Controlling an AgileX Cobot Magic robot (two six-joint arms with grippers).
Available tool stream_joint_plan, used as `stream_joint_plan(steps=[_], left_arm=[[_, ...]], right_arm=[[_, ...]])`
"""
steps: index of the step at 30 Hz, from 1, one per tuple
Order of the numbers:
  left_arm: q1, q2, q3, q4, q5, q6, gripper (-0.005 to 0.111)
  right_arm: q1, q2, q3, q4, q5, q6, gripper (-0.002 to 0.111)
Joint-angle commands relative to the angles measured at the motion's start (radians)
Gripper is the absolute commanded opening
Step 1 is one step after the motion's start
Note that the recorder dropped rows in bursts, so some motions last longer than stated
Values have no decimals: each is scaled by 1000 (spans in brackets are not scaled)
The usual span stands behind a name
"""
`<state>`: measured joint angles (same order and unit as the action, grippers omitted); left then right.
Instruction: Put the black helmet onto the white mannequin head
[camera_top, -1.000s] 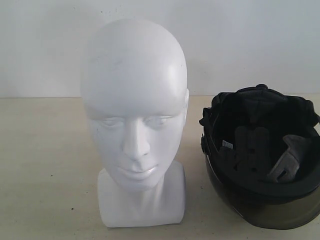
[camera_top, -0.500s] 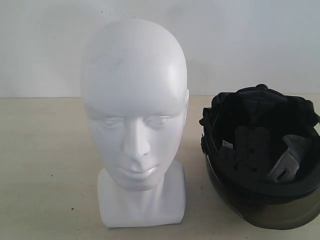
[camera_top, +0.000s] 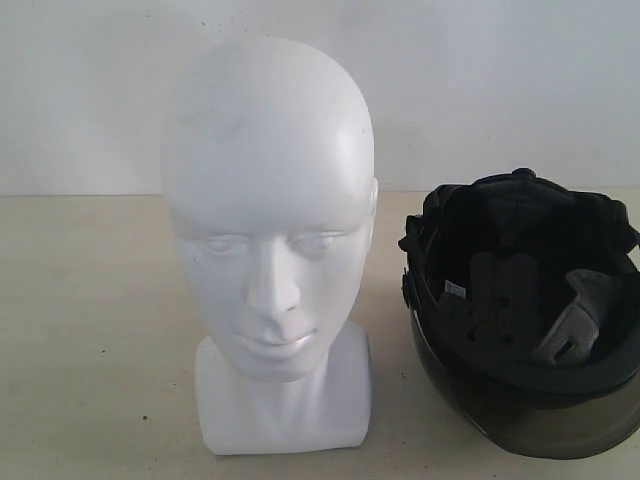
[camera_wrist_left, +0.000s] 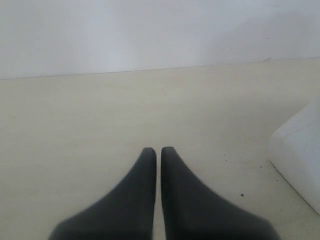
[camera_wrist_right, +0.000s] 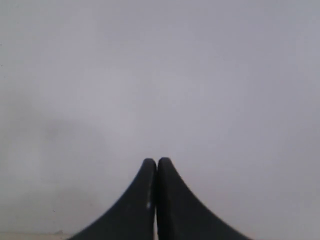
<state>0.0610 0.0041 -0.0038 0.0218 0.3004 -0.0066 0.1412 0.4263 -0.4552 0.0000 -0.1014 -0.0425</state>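
Looking again, we see nothing has moved: the black helmet (camera_top: 520, 310) sits open side up on the surface (camera_top: 90, 350) beside the white mannequin head (camera_top: 270, 250). Left jaws and right jaws stay closed, empty.

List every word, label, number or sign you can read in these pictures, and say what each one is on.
No text can be read in any view.
Small white tag on the lining inside the helmet: too small and blurred to read.
Mannequin head: plain white, no writing visible.
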Motion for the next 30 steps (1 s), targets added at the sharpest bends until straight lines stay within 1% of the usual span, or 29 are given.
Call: stream_joint_plan(steps=[1,3,5,10,13,15,18,22,26,30], left_arm=[[-6,-4,4,-8,0,-3,5],[-6,-4,4,-8,0,-3,5],[-6,-4,4,-8,0,-3,5],[-6,-4,4,-8,0,-3,5],[-6,-4,4,-8,0,-3,5],[-6,-4,4,-8,0,-3,5],[-6,-4,4,-8,0,-3,5],[-6,-4,4,-8,0,-3,5],[-6,-4,4,-8,0,-3,5],[-6,-4,4,-8,0,-3,5]], right_arm=[[-2,64,-7,0,40,101,0],[-2,125,-7,0,95,101,0],[-2,197,-7,0,134,143,0],[-2,393,-29,0,158,264,0],[-2,521,-92,0,220,273,0],[-2,601,-144,0,226,269,0],[-2,696,-227,0,257,269,0],[-2,807,-296,0,312,269,0],[-2,875,-334,21,328,213,0],[-2,924,-371,101,390,77,0]])
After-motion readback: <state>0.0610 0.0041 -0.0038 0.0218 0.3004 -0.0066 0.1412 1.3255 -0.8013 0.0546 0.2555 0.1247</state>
